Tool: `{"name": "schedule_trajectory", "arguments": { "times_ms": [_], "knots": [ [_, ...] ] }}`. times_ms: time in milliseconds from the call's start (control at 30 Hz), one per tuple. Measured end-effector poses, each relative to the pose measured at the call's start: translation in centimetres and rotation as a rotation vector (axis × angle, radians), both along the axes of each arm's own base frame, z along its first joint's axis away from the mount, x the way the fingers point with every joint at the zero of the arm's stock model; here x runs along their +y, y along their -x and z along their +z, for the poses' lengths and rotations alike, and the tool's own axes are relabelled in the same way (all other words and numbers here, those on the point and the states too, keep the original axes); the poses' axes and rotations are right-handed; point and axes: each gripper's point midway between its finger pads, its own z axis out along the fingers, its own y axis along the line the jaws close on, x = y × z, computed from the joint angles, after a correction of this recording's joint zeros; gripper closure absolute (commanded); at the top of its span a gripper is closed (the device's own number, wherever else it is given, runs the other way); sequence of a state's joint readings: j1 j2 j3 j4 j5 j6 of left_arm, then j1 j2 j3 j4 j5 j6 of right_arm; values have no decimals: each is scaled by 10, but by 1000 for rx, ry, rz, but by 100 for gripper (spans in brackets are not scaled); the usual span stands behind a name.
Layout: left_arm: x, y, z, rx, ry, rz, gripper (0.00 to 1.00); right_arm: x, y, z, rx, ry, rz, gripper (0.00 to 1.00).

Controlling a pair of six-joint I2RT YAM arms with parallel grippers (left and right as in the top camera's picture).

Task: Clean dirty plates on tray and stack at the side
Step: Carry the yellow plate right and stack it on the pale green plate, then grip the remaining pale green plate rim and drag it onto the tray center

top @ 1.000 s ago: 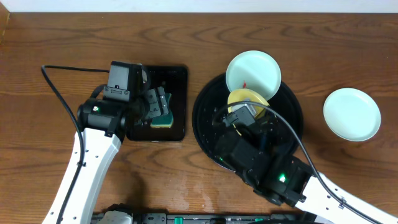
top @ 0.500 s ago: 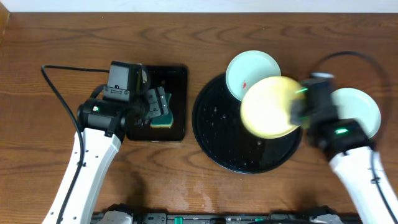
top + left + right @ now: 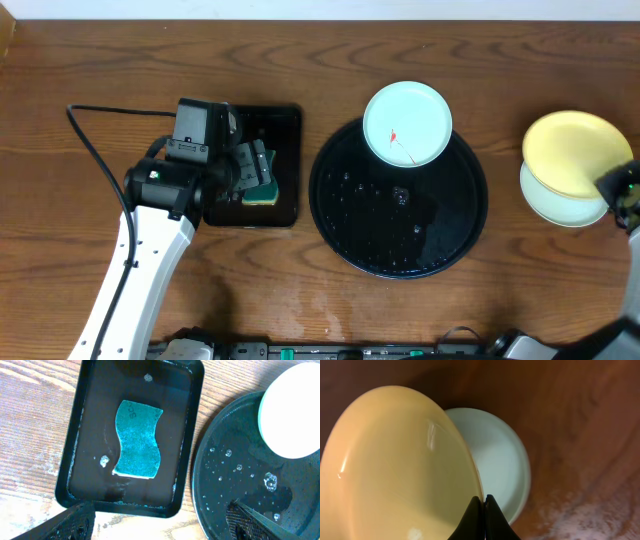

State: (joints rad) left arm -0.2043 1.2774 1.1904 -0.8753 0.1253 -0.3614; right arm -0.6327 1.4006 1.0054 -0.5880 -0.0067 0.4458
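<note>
Between the pinched fingers of the right end effector [image 3: 483, 507] sits the near rim of the yellow plate [image 3: 395, 470], clamped tight and tilted. Directly beneath that plate a plain mint plate [image 3: 502, 462] lies flat on the tabletop [image 3: 100, 60]; whether the two plates touch cannot be told. Well away from this end effector, toward the other arm, the round tray [image 3: 400, 235] rests wet and glossy, and a smeared mint plate [image 3: 407, 123] with small red marks lies across its far rim.

The left end effector [image 3: 252, 170] hovers with its fingers spread wide, grasping nothing. Below it a teal sponge [image 3: 137, 440] lies flat in the small tray [image 3: 70, 460], apart from both fingers. Just beside that tray, toward the right arm, lies the round tray's edge.
</note>
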Motion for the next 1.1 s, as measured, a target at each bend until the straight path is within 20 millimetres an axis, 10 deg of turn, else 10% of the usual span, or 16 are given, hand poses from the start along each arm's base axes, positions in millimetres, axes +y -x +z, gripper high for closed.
{"name": "schedule_trajectory", "arguments": {
  "times_ms": [67, 167, 367, 533, 700, 867, 1100],
  "knots": [
    [0, 0, 0, 0, 0, 0, 16, -9, 7, -18, 46, -32, -38, 91],
    [0, 0, 0, 0, 0, 0, 16, -18, 8, -42, 85, -64, -64, 53],
    [0, 0, 0, 0, 0, 0, 16, -2, -36, -26, -77, -69, 131, 47],
    [0, 0, 0, 0, 0, 0, 16, 70, -69, 21, -200, -41, 414, 50],
    [0, 0, 0, 0, 0, 0, 16, 184, -85, 44, -217, -10, 778, 49],
    [0, 0, 0, 0, 0, 0, 16, 255, -101, 8, -107, 106, 1008, 45],
    [0, 0, 0, 0, 0, 0, 16, 259, -144, -64, -14, 253, 1049, 53]
  ]
}}
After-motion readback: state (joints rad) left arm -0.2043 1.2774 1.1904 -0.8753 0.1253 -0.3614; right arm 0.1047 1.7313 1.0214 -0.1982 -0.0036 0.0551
